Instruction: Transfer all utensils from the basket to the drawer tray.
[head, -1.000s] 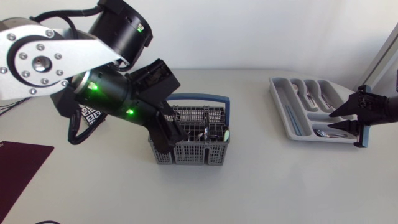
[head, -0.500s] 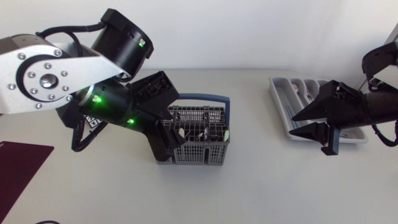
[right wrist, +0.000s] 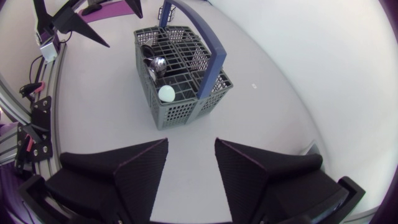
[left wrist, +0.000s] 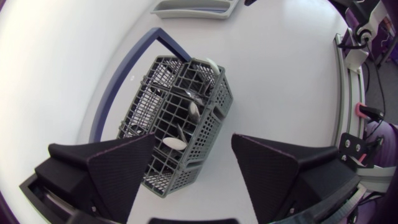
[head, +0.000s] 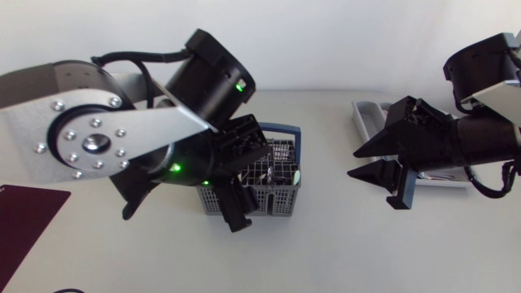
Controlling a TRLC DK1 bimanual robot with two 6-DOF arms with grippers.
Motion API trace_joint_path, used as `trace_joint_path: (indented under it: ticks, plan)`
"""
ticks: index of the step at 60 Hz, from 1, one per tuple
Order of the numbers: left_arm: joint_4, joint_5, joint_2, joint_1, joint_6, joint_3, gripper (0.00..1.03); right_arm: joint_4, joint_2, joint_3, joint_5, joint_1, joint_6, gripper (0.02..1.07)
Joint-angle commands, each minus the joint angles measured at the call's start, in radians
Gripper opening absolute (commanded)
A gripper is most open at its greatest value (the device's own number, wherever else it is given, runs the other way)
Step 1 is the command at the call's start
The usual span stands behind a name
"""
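The grey wire basket (head: 275, 177) with a blue handle (head: 282, 129) stands mid-table and holds several utensils (left wrist: 175, 143), spoon bowls upward. My left gripper (head: 238, 213) hangs open over the basket's (left wrist: 186, 93) front left corner, one end of the basket showing between its spread fingers (left wrist: 118, 171). My right gripper (head: 359, 163) is open and empty, between the basket and the grey drawer tray (head: 364, 115), pointing at the basket (right wrist: 180, 74). The right arm hides most of the tray. A spoon (right wrist: 155, 63) and a white rounded utensil (right wrist: 166, 93) show in the basket.
A dark maroon mat (head: 23, 220) lies at the table's front left corner. The drawer tray's near side shows beyond the basket in the left wrist view. Bare white table (head: 326, 244) lies in front of the basket.
My left gripper has turned a little but stayed over the basket's front left corner. My right arm has left the tray and moved toward the basket, its fingers a little wider apart.
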Motion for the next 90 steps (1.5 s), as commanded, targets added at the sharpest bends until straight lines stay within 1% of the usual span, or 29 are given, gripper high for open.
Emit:
trace_joint_path:
  ticks: [1,4,9,12,14,18,24,26,28,34,44,61,67,70,73,77,80,90]
  plan:
    - [-0.025,-0.05,0.042,-0.034,-0.051,0.057,0.79,0.014,0.006,-0.03,0.025,0.036,0.06,0.59]
    - [-0.056,-0.053,0.056,-0.039,-0.075,0.082,0.77,0.016,0.007,-0.027,0.04,0.059,0.08,0.59]
    - [-0.07,-0.095,0.065,-0.042,-0.097,0.102,0.7,0.013,0.01,-0.016,0.079,0.116,0.122,0.59]
    - [-0.077,-0.102,0.067,-0.039,-0.103,0.108,0.65,0.013,0.01,-0.01,0.1,0.163,0.151,0.59]
    - [-0.082,-0.11,0.068,-0.036,-0.103,0.108,0.65,0.014,0.009,-0.008,0.109,0.188,0.16,0.59]
    - [-0.085,-0.125,0.071,-0.031,-0.103,0.1,0.59,0.03,0.004,-0.015,0.108,0.229,0.166,0.59]
    - [-0.089,-0.134,0.077,-0.031,-0.106,0.082,0.59,0.07,0.01,-0.027,0.103,0.257,0.191,0.59]
    - [-0.088,-0.147,0.077,-0.033,-0.11,0.079,0.55,0.086,0.02,-0.033,0.103,0.268,0.204,0.59]
    - [-0.088,-0.151,0.079,-0.033,-0.117,0.077,0.55,0.099,0.026,-0.038,0.102,0.271,0.211,0.59]
    - [-0.088,-0.154,0.079,-0.033,-0.123,0.073,0.47,0.129,0.044,-0.048,0.102,0.286,0.23,0.59]
    - [-0.074,-0.173,0.085,-0.031,-0.124,0.05,0.47,0.16,0.07,-0.059,0.102,0.295,0.247,0.59]
    - [-0.04,-0.205,0.102,-0.025,-0.121,0.005,0.48,0.163,0.081,-0.067,0.105,0.306,0.258,0.59]
    - [-0.04,-0.208,0.099,-0.029,-0.117,0.004,0.53,0.165,0.082,-0.065,0.105,0.306,0.26,0.59]
    - [-0.042,-0.208,0.094,-0.031,-0.117,0.002,0.53,0.165,0.082,-0.067,0.105,0.306,0.26,0.59]
    - [-0.042,-0.208,0.087,-0.036,-0.117,0.002,0.57,0.165,0.087,-0.07,0.105,0.306,0.261,0.59]
    - [-0.042,-0.208,0.084,-0.036,-0.118,0.004,0.58,0.165,0.092,-0.071,0.105,0.308,0.261,0.59]
    - [-0.043,-0.208,0.084,-0.036,-0.121,0.007,0.6,0.166,0.096,-0.073,0.105,0.308,0.261,0.59]
    - [-0.043,-0.208,0.09,-0.043,-0.124,0.018,0.6,0.177,0.096,-0.073,0.109,0.312,0.266,0.59]
